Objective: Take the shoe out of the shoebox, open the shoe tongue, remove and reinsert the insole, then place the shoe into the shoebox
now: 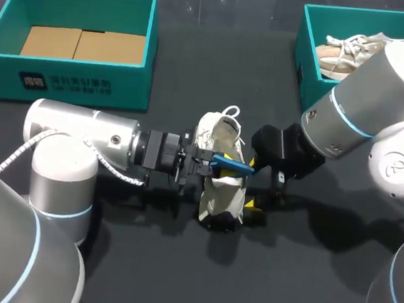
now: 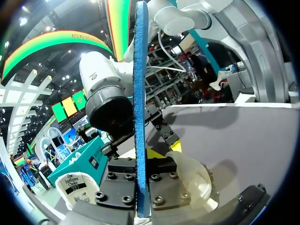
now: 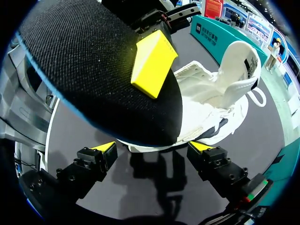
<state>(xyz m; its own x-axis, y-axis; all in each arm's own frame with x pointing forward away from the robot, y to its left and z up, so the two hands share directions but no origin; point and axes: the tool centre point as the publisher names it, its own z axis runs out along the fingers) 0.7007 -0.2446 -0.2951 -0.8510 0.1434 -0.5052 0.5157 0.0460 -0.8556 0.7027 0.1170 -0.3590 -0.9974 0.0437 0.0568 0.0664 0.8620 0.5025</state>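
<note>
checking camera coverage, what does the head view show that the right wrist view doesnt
Only the head view: the beige shoe in the right shoebox, and the cardboard in the left shoebox. Only the right wrist view: the insole showing its black fabric face, and the right gripper open, short of the white shoe. Both: the white shoe and the left gripper shut on the insole.

You see a white shoe (image 1: 221,175) on the black desk (image 1: 175,278). Its insole (image 3: 93,70) shows a black woven top and a blue edge. The left shoebox (image 1: 73,82) is teal with a tan cardboard floor; the right shoebox (image 1: 310,87), teal too, holds a beige shoe (image 1: 340,56).
</note>
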